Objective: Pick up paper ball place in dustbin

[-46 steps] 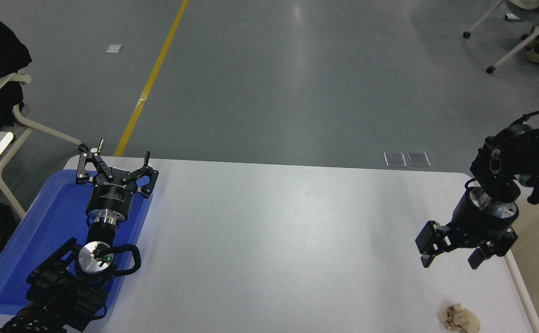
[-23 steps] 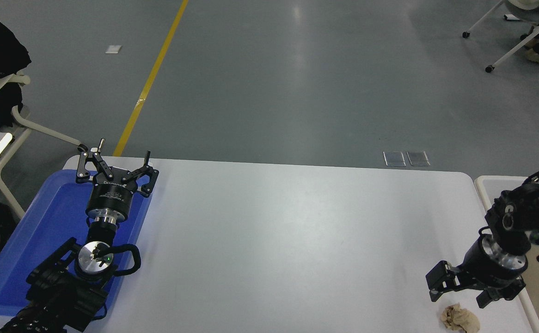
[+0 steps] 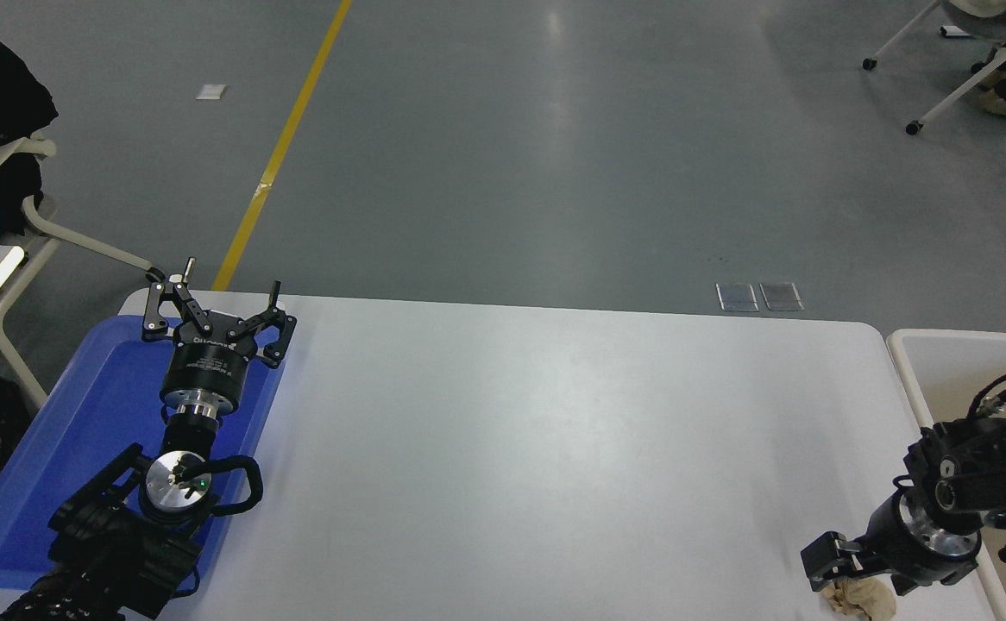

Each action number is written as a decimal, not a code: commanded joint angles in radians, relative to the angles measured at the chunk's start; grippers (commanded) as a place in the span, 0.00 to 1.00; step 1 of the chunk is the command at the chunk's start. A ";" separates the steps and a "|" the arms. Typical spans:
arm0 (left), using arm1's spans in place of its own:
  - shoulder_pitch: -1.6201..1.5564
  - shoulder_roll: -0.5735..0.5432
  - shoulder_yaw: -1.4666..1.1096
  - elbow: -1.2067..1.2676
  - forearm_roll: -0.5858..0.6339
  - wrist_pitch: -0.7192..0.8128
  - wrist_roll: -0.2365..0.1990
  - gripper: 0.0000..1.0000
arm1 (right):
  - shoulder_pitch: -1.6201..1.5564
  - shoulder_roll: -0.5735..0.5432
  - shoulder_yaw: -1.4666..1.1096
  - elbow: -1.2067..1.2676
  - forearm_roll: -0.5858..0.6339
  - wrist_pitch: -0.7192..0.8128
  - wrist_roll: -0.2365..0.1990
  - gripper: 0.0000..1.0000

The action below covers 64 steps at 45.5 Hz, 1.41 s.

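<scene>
Right gripper (image 3: pixel 858 580), fingers spread, straddles the paper ball (image 3: pixel 861 599) at the table's (image 3: pixel 503 448) near right corner. Close squarely around the wad before lifting toward the dustbin (image 3: pixel 943 345). Left gripper (image 3: pixel 214 310) parked, fingers spread.

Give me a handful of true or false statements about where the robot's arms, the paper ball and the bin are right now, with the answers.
1. The small crumpled tan paper ball lies on the white table at its near right corner. True.
2. The right gripper hangs over the middle of the table. False: it is low, right over the paper ball.
3. The paper ball is already in the large white plastic dustbin. False: it is on the table; the dustbin stands beyond the table's right edge.
4. The left gripper is parked with open jaws over the shallow blue tray. True.
5. The blue tray sits on the table's right side. False: it is on the left.
</scene>
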 commanded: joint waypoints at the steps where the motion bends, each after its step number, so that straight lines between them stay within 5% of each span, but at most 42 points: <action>1: -0.001 0.000 0.000 0.000 0.000 0.000 0.000 1.00 | -0.043 0.001 0.010 -0.034 -0.015 -0.040 0.000 0.99; 15: -0.001 0.000 0.000 0.000 0.000 0.000 0.000 1.00 | -0.091 0.012 0.022 -0.067 -0.016 -0.071 0.000 0.98; 20: -0.001 -0.001 0.000 0.000 0.000 0.000 0.000 1.00 | -0.095 0.013 0.022 -0.069 -0.015 -0.071 0.000 0.87; 29: -0.001 0.000 0.000 0.000 0.000 0.000 0.000 1.00 | -0.103 0.013 0.022 -0.066 -0.013 -0.069 0.000 0.32; 33: -0.001 -0.001 0.000 0.000 0.000 0.000 0.000 1.00 | -0.103 0.012 0.024 -0.066 -0.012 -0.068 0.000 0.00; 64: -0.001 0.000 0.000 0.000 0.000 0.000 0.000 1.00 | 0.029 -0.137 0.006 0.046 -0.006 -0.057 0.008 0.00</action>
